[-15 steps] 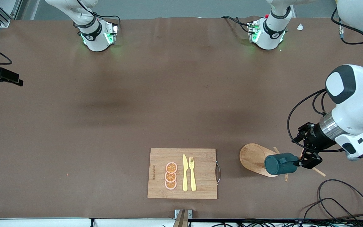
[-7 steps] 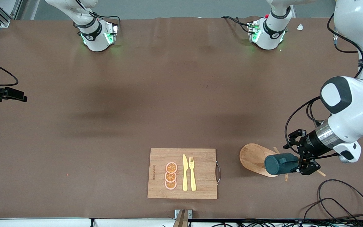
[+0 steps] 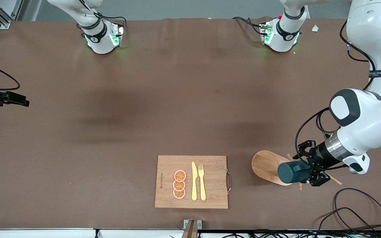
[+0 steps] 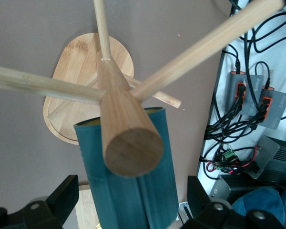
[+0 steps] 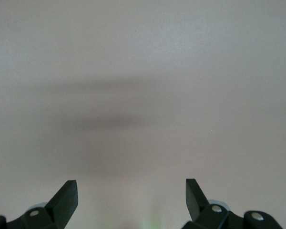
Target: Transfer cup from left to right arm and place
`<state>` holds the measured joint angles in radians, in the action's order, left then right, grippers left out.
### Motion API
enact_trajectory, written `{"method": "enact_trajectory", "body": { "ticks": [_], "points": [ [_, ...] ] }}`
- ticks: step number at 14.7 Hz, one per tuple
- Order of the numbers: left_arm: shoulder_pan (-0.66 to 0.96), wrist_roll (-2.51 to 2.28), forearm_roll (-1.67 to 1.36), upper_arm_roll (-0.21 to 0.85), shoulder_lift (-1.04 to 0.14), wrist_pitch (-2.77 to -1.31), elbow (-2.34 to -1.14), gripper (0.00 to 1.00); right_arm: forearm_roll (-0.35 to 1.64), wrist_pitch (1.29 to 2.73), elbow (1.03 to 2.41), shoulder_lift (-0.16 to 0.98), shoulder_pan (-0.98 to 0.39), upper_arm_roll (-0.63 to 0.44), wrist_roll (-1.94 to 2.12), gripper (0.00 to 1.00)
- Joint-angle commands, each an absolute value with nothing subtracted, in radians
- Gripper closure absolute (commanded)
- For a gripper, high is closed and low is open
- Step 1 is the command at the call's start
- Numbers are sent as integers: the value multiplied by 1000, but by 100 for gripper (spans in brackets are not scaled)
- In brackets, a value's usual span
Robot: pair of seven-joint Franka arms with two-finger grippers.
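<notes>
The dark teal cup hangs tilted on a peg of the wooden peg stand, toward the left arm's end of the table. In the left wrist view the cup sits below the stand's thick post, with its yellow rim showing by the pegs. My left gripper is open, and its fingers stand on either side of the cup with gaps. My right gripper is open and empty over bare table at the right arm's end.
A wooden cutting board with orange slices, a yellow knife and a yellow fork lies near the front camera, beside the stand. Loose cables lie at the table edge near the left gripper.
My left gripper has moved in toward the cup, and its fingers now straddle it. My right gripper shifted a little over the table's end.
</notes>
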<state>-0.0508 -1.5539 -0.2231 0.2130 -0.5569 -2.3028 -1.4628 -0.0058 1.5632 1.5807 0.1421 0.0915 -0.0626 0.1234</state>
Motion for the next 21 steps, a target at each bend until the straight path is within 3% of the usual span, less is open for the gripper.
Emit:
{"method": "enact_trajectory", "body": {
  "ticks": [1,9,11,15,21],
  "points": [
    [-49,-1565,-239,213,-581,-2309,-1442,0,-15,1549,1577,137,95,-54,115,0],
    [-46,-1566,-239,215,-610,-2362,-1442,1,-9,1540,1578,137,94,-52,114,0],
    [-48,-1566,-239,215,-614,-2364,-1442,8,-9,1540,1580,135,92,-52,114,0],
    [-52,-1565,-239,215,-612,-2364,-1437,43,-9,1542,1588,133,94,-52,114,0],
    [-41,-1577,-239,219,-595,-2356,-1431,44,-9,1542,1589,133,94,-52,114,0]
  ]
}}
